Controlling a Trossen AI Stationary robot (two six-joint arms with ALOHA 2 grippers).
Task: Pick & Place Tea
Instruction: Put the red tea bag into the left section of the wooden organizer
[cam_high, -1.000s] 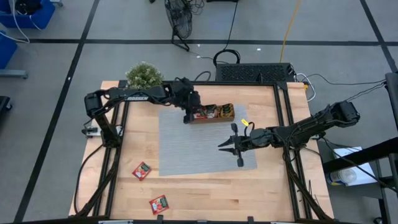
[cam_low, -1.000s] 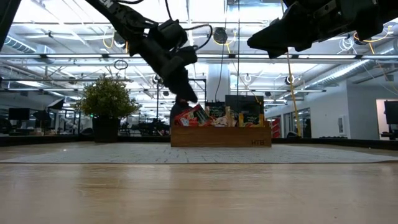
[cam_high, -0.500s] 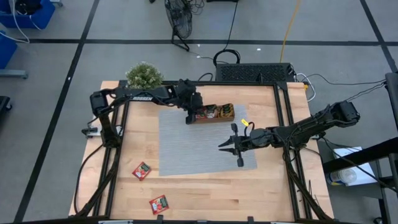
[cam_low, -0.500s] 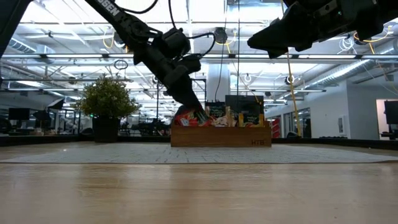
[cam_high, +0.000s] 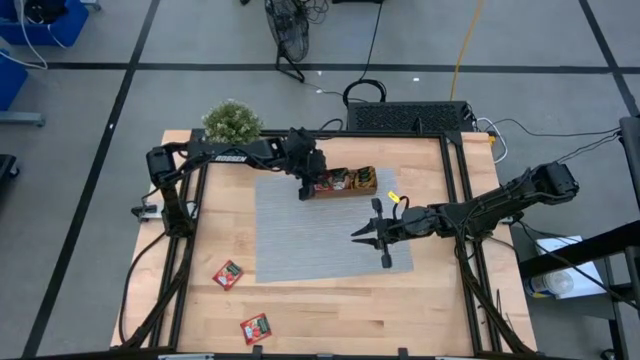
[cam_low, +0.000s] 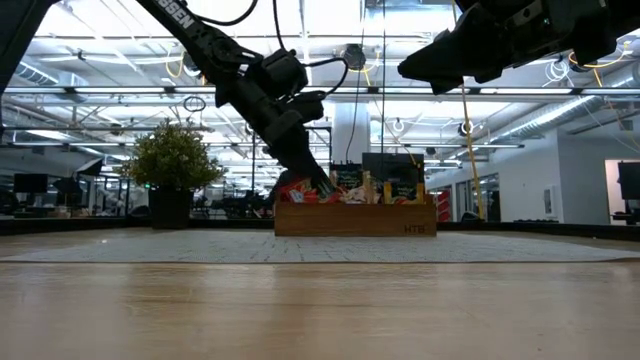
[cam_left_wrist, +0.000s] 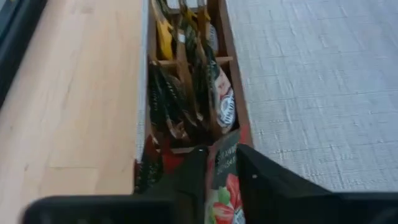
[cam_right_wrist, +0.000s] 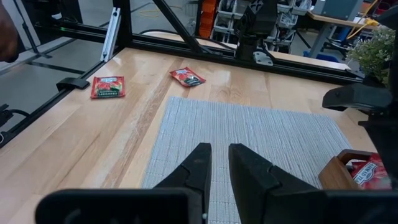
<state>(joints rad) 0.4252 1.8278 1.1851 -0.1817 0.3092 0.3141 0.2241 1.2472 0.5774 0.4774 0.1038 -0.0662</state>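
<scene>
A brown wooden tray (cam_high: 345, 182) stands at the far edge of the grey mat (cam_high: 300, 240), with tea packets upright in its compartments. My left gripper (cam_high: 308, 186) slants down over the tray's left end, shut on a red tea packet (cam_left_wrist: 225, 186). Two more red tea packets (cam_high: 228, 273) (cam_high: 255, 328) lie flat on the bare wood near the table's front left. My right gripper (cam_high: 372, 238) hangs above the mat's right part, slightly open, with nothing between its fingers (cam_right_wrist: 200, 163). My left gripper pinches the red packet's two flat faces (cam_left_wrist: 224, 177) between its two fingers. The fingers slant down from the table's left. The packet stands on edge between them, its leading end at the tray's left-end compartment (cam_left_wrist: 186, 155). Whether it rests on the tray I cannot tell.
A small potted plant (cam_high: 232, 122) stands at the table's far left corner. The black frame rails (cam_high: 190, 240) run along both sides of the table. The mat's near half and the wood in front of it hold nothing but the two loose packets.
My left gripper has sunk toward the tray's left end with the red packet, which was above the tray's rim and now sits low among the packets there. My right arm has kept still.
</scene>
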